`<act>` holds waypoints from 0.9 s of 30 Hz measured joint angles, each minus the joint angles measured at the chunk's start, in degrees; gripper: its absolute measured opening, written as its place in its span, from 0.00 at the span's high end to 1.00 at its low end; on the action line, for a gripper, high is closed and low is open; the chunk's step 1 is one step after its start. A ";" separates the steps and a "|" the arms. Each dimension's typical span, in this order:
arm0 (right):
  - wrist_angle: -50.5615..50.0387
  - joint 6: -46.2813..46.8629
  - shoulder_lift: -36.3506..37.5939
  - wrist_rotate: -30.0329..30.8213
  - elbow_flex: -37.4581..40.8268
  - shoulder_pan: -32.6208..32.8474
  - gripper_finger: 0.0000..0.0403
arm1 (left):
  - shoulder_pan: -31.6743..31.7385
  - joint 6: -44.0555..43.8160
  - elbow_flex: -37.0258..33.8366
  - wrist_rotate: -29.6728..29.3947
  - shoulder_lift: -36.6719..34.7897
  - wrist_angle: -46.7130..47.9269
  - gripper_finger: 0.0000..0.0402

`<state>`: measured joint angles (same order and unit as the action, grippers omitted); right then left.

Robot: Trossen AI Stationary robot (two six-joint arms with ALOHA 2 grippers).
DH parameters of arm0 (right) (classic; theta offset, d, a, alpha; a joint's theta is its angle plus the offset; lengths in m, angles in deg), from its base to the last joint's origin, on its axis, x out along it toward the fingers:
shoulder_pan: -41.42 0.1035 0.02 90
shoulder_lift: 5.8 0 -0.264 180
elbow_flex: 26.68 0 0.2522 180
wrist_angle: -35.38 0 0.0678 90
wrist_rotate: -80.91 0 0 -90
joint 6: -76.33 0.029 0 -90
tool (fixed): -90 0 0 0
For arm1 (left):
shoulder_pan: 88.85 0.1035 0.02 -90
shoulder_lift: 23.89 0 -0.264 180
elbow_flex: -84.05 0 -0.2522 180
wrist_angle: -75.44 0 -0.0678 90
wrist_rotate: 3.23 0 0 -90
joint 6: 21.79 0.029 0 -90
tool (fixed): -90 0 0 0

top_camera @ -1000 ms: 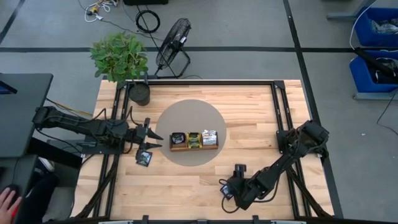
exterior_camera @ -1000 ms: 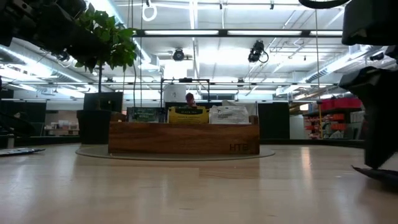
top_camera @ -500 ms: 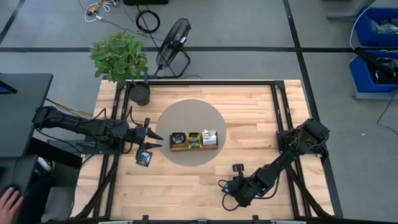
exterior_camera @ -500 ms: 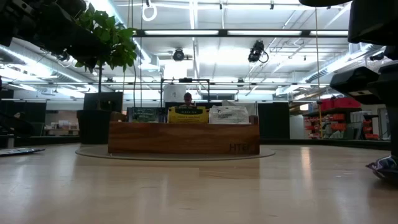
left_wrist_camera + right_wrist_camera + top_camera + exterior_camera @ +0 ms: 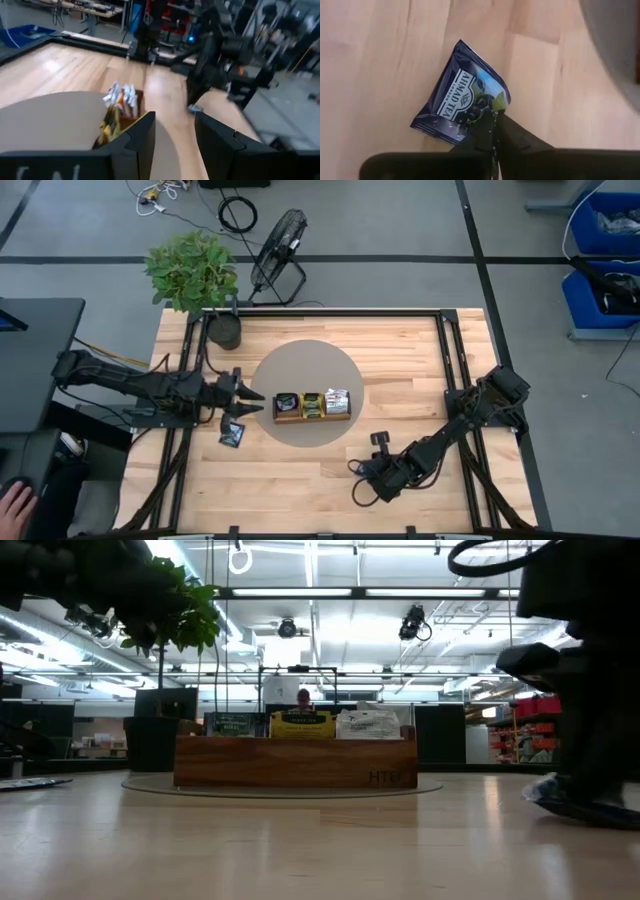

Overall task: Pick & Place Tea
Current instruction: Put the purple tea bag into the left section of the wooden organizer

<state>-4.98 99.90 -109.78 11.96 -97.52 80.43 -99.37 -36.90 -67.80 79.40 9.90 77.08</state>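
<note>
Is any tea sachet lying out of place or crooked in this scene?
Yes. One dark sachet lies loose on the wood beside the left gripper, outside the wooden tray. Another dark sachet is pinched by one corner in the right gripper, skewed just above the table.
</note>
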 joint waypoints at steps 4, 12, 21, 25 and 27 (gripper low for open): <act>-3.08 -5.50 0.03 2.80 -2.22 -0.52 0.98 | 0.00 -7.78 0.04 0.10 2.66 -2.70 0.65; -10.15 -20.41 0.27 13.63 -10.34 -2.15 0.96 | -0.66 -18.69 0.03 1.25 13.38 -12.34 0.65; -9.98 -38.80 0.29 26.79 -15.00 -4.20 0.96 | -1.36 -25.95 0.03 2.71 23.66 -24.90 0.65; -7.48 -45.73 0.29 28.72 -16.41 -5.68 0.96 | -1.38 -29.10 0.01 2.33 27.24 -30.19 0.65; -4.17 -49.25 0.29 28.88 -16.48 -6.58 0.96 | -1.36 -29.25 0.02 2.22 29.24 -35.11 0.65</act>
<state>-9.15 50.65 -109.50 40.84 -114.00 73.85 -100.72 -66.14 -67.79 81.62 39.14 41.97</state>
